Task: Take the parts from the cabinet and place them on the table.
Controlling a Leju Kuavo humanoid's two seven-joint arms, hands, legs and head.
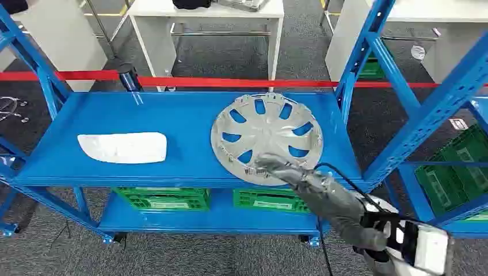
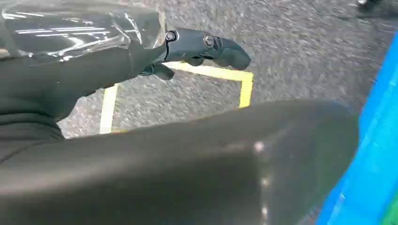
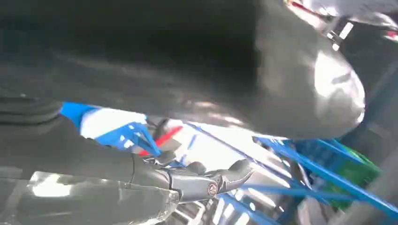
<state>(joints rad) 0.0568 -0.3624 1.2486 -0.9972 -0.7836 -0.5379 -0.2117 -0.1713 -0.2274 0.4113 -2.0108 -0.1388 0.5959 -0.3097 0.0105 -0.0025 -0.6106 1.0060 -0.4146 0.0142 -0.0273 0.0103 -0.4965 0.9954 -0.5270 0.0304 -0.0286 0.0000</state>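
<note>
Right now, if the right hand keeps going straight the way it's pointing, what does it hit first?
Probably the silver hubcap: the right hand reaches toward its near rim on the blue shelf. Whether the fingers already touch it is unclear.

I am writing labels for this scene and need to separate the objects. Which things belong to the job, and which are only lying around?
Belong to the job:
silver wheel cover, under the right hand
white curved part
blue shelf holding both

Only lying around:
green crates on the lower shelf
red barrier tape
white tables behind
</note>
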